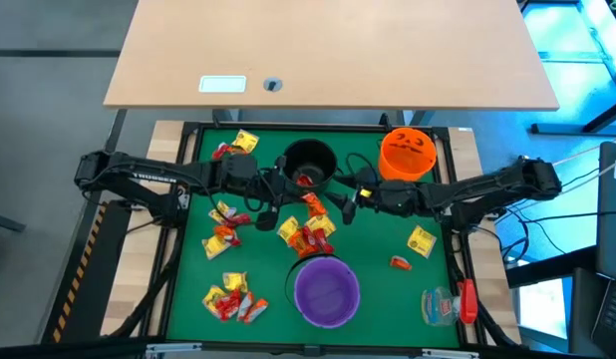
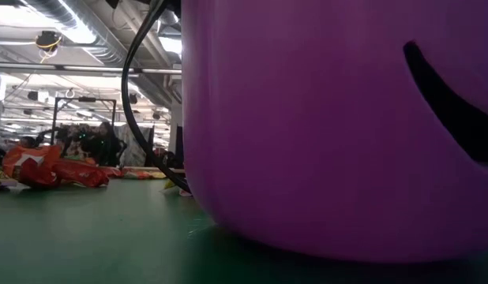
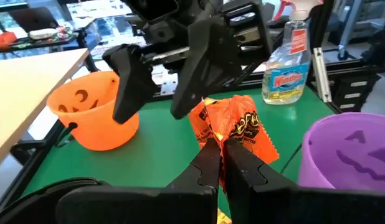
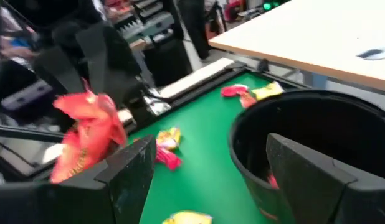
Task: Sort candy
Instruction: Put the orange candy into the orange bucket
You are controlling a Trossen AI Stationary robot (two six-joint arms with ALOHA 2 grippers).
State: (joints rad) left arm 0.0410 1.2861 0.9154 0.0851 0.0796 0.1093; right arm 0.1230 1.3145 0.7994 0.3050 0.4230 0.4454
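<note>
Left tool (image 3: 220, 163): fingers together, clamped on an orange candy packet (image 3: 233, 127), which stands up out of the fingertips, raised off the green table (image 1: 378, 254). In the high view this tool (image 1: 278, 202) sits between the black bowl (image 1: 309, 160) and the purple bowl (image 1: 326, 290). Right tool (image 4: 205, 171): fingers wide apart, nothing between them, directly facing the left tool, with the black bowl just beside one finger. A red piece shows inside that bowl.

Rest of the candy (image 1: 228, 297): scattered on the table. One cluster lies right under the two tools, near the purple bowl; more lies on the left tool's outer side; two pieces lie below the right arm. The orange bowl (image 1: 407, 153) stands behind the right tool.

Handling, judged: packets look very light, thin and crinkly, with slick foil. The wrapper folds under the grip instead of resisting, so the hold is only on film. A pinch on the flat crimped end or across the middle should be the safest. Risk is slipping or catching a neighbouring piece in the cluster; breakage seems unlikely.
</note>
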